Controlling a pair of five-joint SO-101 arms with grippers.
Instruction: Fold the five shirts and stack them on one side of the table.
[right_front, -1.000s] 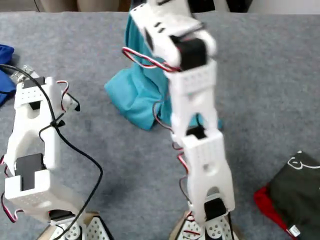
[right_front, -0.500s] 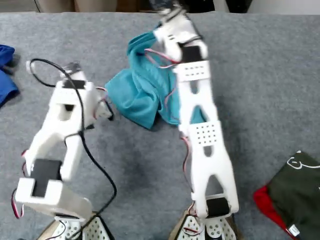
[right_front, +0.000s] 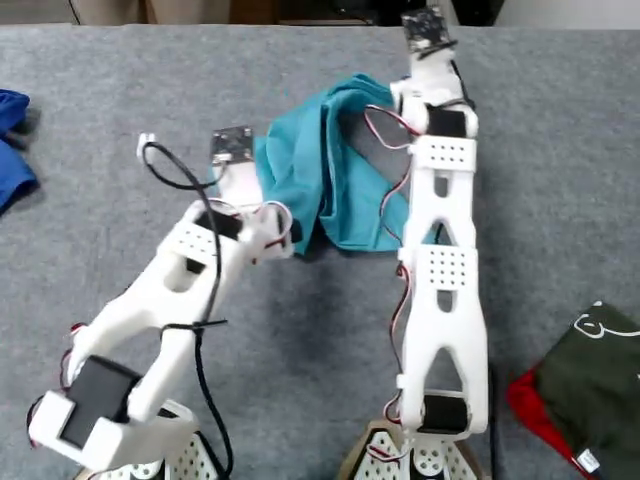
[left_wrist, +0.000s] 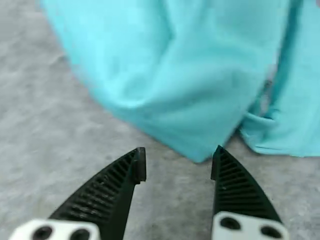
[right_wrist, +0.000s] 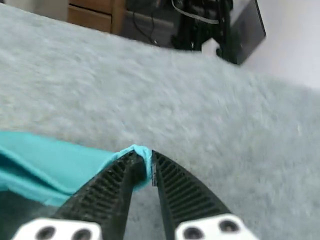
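Note:
A teal shirt (right_front: 318, 172) lies crumpled at the table's far middle, one edge pulled up toward the far side. My right gripper (right_front: 398, 92) is shut on that raised edge; in the right wrist view the teal shirt (right_wrist: 60, 160) edge sits pinched between the closed tips of the right gripper (right_wrist: 150, 165). My left gripper (right_front: 286, 237) stands at the shirt's near-left corner. In the left wrist view the left gripper (left_wrist: 177, 162) is open just short of the teal shirt (left_wrist: 200, 75), with bare grey table between its fingers.
A blue shirt (right_front: 12, 140) lies at the left edge. At the front right, a folded dark shirt (right_front: 590, 375) rests on a red one (right_front: 528, 398). The grey table (right_front: 560, 180) is bare at the far right.
The right gripper carried the teal shirt's edge to the right and down, stretching it out. The left arm swung right, across to the shirt's near corner.

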